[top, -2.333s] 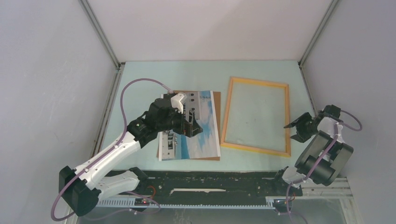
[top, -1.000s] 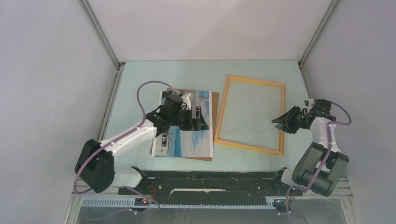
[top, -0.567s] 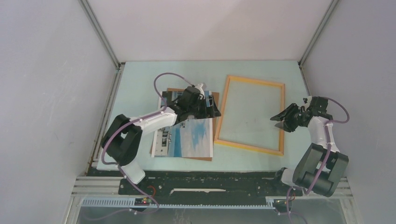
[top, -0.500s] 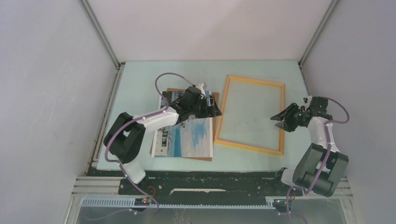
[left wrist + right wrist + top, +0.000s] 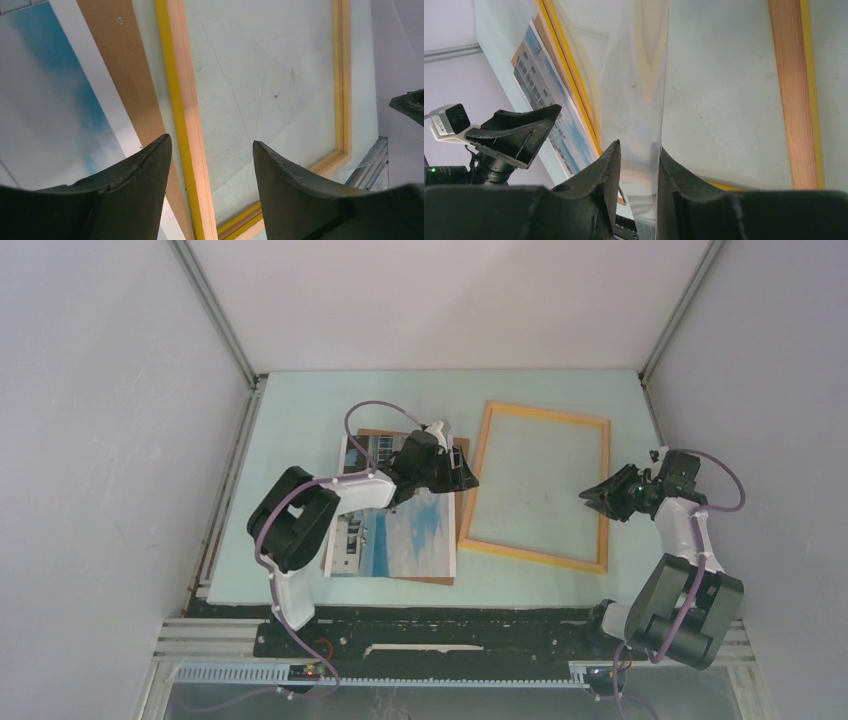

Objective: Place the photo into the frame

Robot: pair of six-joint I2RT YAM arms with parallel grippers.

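The photo point(image 5: 400, 535) is lying on the backing board point(image 5: 122, 65); the frame point(image 5: 550, 413) is lying on the table point(image 5: 300, 410) just right of them. The left gripper point(image 5: 462, 480) is hanging over the frame's left rail; the right gripper point(image 5: 590, 495) is raised near its right rail, the pane point(image 5: 644, 100) between its fingers.

Sky-and-building photo point(image 5: 415, 535) flat just L of yellow frame point(image 5: 530, 553), maybe touching.

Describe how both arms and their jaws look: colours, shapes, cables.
The left arm and right arm share a build: white link shells between bulky black joint housings. A purple cable loops along each. The jaws are matte black wedges tapering to blunt tips. No markings are legible.
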